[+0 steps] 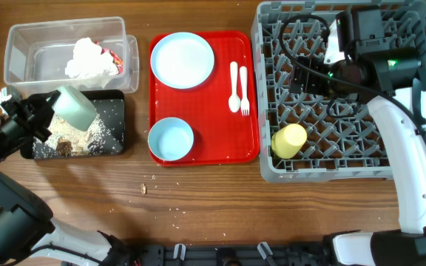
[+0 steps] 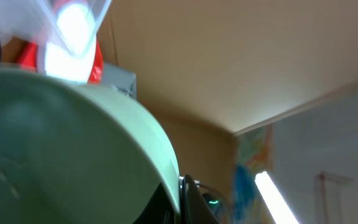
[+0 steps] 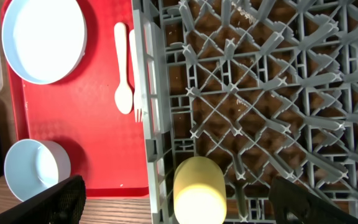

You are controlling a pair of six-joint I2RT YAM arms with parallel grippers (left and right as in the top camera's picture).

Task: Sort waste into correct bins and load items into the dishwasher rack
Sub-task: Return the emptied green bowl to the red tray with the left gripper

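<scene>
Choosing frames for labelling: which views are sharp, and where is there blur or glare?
Overhead: sharp, evenly lit. Left wrist: the close pale green cup is blurred, a blown-out white patch above it. Right wrist: crisp on the grey plastic lattice dishwasher rack and small yellow cup.

Overhead view bright and even, lit from above; shadows soft and short, the red tray (image 1: 204, 151) throwing barely any; a pale sheen on the clear box (image 1: 21, 41) at 10 o'clock; focus sharp throughout. Left wrist view badly blurred; the cup (image 2: 55, 155) fills 8 o'clock as a soft smear; a blown-out white patch at 11 o'clock; a strip light (image 2: 277, 191) glows at 4 o'clock. Right wrist view crisp and evenly lit; the rack (image 3: 260, 93) bends slightly toward the edges; the dark fingers (image 3: 61, 200) at the bottom corners are soft.
</scene>
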